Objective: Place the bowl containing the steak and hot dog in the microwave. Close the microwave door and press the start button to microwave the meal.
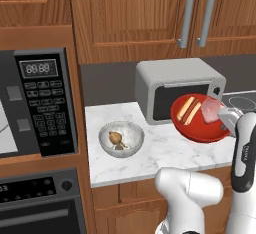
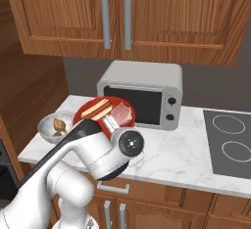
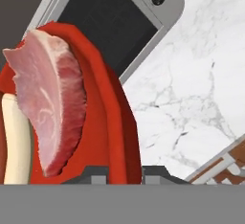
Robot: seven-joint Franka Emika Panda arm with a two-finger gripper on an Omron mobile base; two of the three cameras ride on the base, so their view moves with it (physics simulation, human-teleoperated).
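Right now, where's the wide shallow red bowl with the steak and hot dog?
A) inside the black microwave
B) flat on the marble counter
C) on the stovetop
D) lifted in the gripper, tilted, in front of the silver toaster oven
D: the red bowl is held by its rim in the gripper, tilted above the marble counter, in front of the silver toaster oven.

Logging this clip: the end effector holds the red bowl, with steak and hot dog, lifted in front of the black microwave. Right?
Not quite. The bowl, with the steak and hot dog, is lifted in front of the small silver appliance, not the black microwave, which stands far left in the left base view.
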